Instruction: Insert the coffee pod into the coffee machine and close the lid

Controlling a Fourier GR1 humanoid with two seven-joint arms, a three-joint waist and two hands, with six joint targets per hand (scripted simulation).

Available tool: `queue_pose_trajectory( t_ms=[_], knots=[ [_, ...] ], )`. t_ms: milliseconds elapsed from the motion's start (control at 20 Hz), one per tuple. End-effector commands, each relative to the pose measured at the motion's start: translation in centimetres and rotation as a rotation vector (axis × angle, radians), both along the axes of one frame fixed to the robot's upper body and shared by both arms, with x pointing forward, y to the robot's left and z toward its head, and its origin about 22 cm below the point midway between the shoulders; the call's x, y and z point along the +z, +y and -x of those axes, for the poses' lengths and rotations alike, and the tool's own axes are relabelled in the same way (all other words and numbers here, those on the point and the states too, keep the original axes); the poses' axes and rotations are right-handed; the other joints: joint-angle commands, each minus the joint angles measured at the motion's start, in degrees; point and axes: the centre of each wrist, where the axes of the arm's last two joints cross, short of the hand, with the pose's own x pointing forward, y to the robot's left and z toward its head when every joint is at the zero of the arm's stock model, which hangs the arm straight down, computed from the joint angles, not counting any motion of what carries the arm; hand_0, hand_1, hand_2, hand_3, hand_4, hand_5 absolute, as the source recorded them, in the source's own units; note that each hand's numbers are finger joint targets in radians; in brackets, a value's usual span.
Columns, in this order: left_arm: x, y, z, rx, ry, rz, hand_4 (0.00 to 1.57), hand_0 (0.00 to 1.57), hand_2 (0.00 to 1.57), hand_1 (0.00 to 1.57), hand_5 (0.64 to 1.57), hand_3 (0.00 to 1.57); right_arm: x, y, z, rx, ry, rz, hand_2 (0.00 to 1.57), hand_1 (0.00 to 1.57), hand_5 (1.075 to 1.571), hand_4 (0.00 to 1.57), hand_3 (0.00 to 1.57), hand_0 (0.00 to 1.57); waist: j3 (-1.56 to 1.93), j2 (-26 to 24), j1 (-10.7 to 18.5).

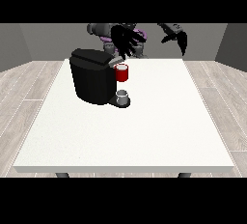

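Black fingers of my hand at the view's left [126, 42] hang spread and fairly straight, pointing down; they are apart and clamp on nothing that I can see. Just below and a little to the view's left of that hand sits the machine [91, 77], a dark block on the white table [144, 131]. Its pale grey lid [94, 57] stands open, tipped up.

Right under my fingertips is a red thing at the machine [122, 73], cup-shaped with a pale rim. Lower, on the machine's base and nearer the camera than my hand, stands a small grey thing [123, 96], also cup-shaped with a light top. It is the cup, not the pod, so I will not call it that.

My other hand, at the view's right [177, 37], hovers well apart from the machine, above the table's far edge, with its fingers drooping down and holding nothing.

As for progress, I judge the task to be either near its end or barely begun. If the red thing is the pod, it is at the machine, and the lid is the matter left. Nothing is in either hand, so no carrying is under way now.
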Motion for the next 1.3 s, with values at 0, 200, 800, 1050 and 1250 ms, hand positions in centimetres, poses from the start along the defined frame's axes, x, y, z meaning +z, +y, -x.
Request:
queue_pose_trajectory(
  t_ms=[0, 200, 800, 1050, 1250],
  knots=[
    [1.6, -0.5, -0.8, -0.036, -0.048, 0.003, 0.37, 0.0, 0.0, 0.0, 1.571, 0.0, 3.5, 4.3, 0.8, 0.185, -0.238, 0.076, 0.0, 0.0, 1.571, 0.0, 0.0, 0.0, -1.43, 3.16, 4.78],
    [2.5, -2.2, -1.0, -0.052, -0.082, 0.008, 0.42, 0.0, 0.0, 0.0, 1.571, 0.0, 6.4, 5.1, 0.0, 0.192, -0.285, 0.111, 0.0, 0.0, 1.571, 0.0, 0.0, 0.0, -1.46, 4.85, 5.6],
    [4.2, -0.4, -2.0, -0.094, -0.124, 0.0, 0.27, 0.0, 0.0, 0.0, 1.571, 0.0, 9.0, 8.5, -1.4, 0.215, -0.312, 0.09, 0.0, 0.0, 1.571, 0.0, 0.0, 0.0, -1.49, 9.13, 7.7],
    [5.9, -2.4, -1.1, -0.126, -0.159, -0.003, 0.34, 0.0, 0.0, 0.0, 1.571, 0.0, 8.4, 6.4, -2.7, 0.193, -0.35, 0.048, 0.0, 0.0, 1.571, 0.0, 0.0, 0.0, -1.44, 9.97, 8.91],
    [4.3, -2.3, -0.3, -0.121, -0.099, 0.004, 0.26, 0.0, 0.0, 0.0, 1.571, 0.0, 3.8, 8.5, -2.8, 0.28, -0.331, 0.03, 0.0, 0.0, 1.571, 0.0, 0.0, 0.0, -1.43, 6.64, 6.06]
  ],
)
